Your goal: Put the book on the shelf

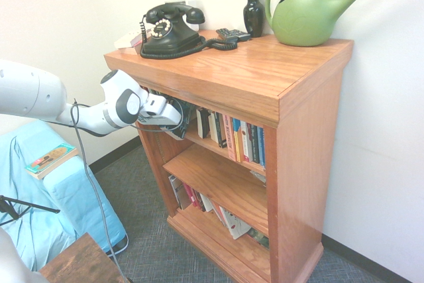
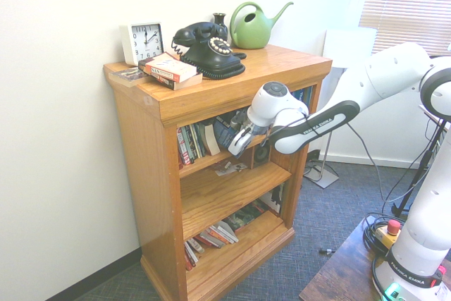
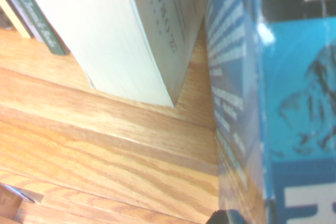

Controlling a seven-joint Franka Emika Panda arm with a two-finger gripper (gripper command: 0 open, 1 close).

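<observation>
Your gripper (image 2: 236, 137) grips the blue book (image 2: 224, 132), fingers closed on it | shelf (image 2: 199, 166): upper | your arm (image 2: 347, 108): "FRANKA EMIKA"

1st ext. cam: looks down from the bookcase's (image 1: 308, 137) front, watering-can (image 1: 308, 14) end nearer. 2nd ext.: also high, faces front from clock (image 2: 143, 42) end. Wrist cam: v. close, at upper-shelf bks (image 3: 110, 35), shared w/ both.

White arm (image 2: 337, 116): "FRANKA EMIKA" on the forearm, at three o'clock, and on the base, at four o'clock. Wrist view: dark green book spine (image 3: 35, 17) reads "Chomsky"-like script, partly blurred.
</observation>
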